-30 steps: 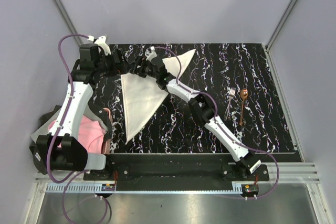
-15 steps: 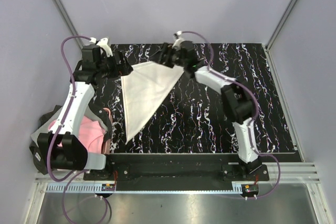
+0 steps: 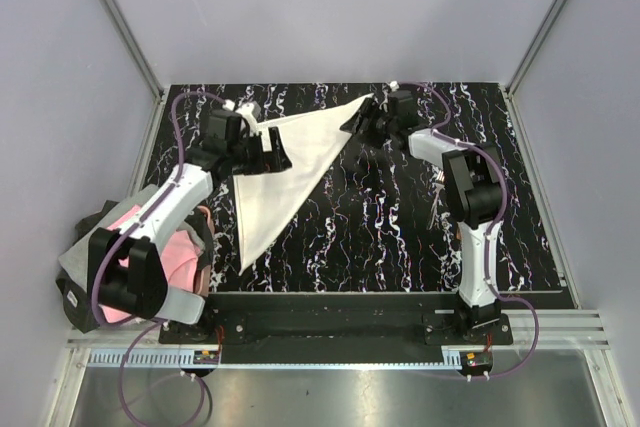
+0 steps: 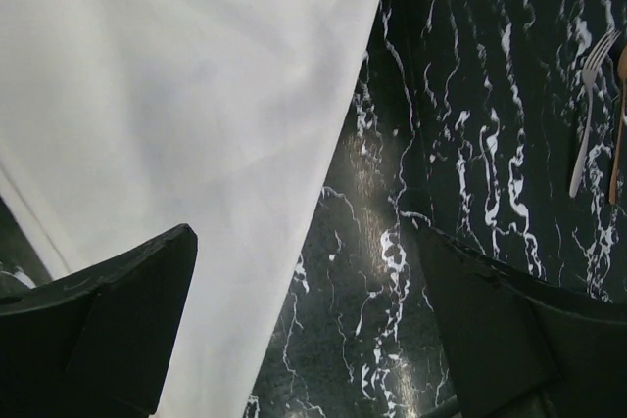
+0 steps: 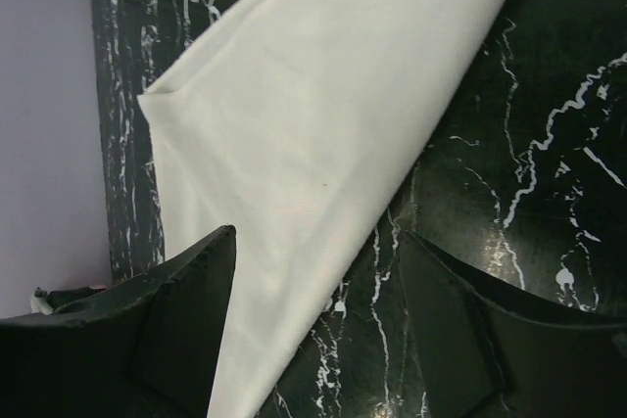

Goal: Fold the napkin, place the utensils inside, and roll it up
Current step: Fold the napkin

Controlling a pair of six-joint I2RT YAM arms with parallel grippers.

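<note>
I am hovering my left gripper [image 3: 274, 151] and right gripper [image 3: 360, 125], both wide and empty, over the napkin [image 3: 275, 187], folded triangular, far left-centre. The fork [image 4: 588, 110] and copper utensil [image 4: 618, 129] are lying right, not yet wrapped.

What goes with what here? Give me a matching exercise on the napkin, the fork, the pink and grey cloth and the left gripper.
1 napkin
2 fork
3 pink and grey cloth
4 left gripper

a silver, beside the copper-brown utensil
b open, above the napkin's edge
c folded into a triangle
d bunched up left of the black tabletop

Pairs: 1-c, 2-a, 3-d, 4-b
</note>
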